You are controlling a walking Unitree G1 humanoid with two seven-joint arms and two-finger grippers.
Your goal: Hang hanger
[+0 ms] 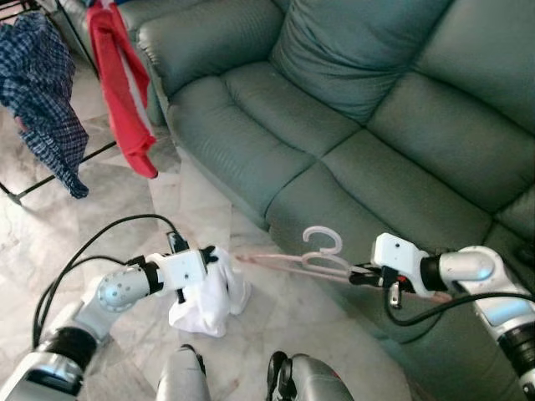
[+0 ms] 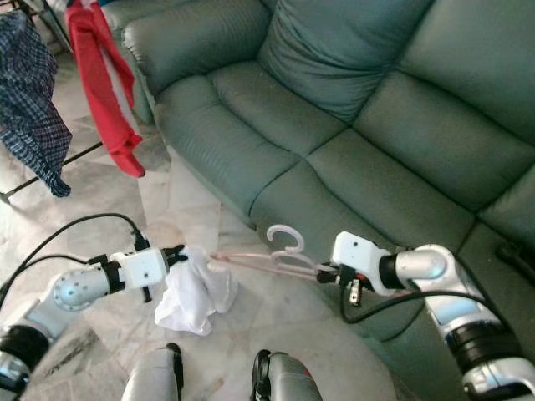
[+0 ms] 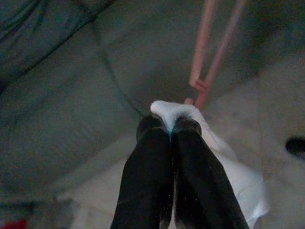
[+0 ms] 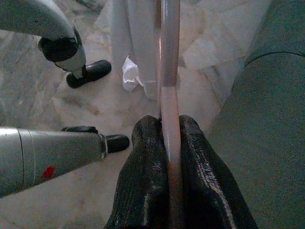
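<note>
In front of the green sofa point(image 1: 351, 125), my right gripper point(image 2: 326, 273) has its jaws clamped near the middle of the pink hanger point(image 2: 272, 261), light, stiff and probably slippery plastic, while my left gripper point(image 1: 219, 256) pinches the soft white cloth point(image 1: 209, 296) at one of its ends.

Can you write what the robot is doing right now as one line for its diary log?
left pincer: shut on white cloth | right pincer: shut on pink hanger | sofa behind
</note>
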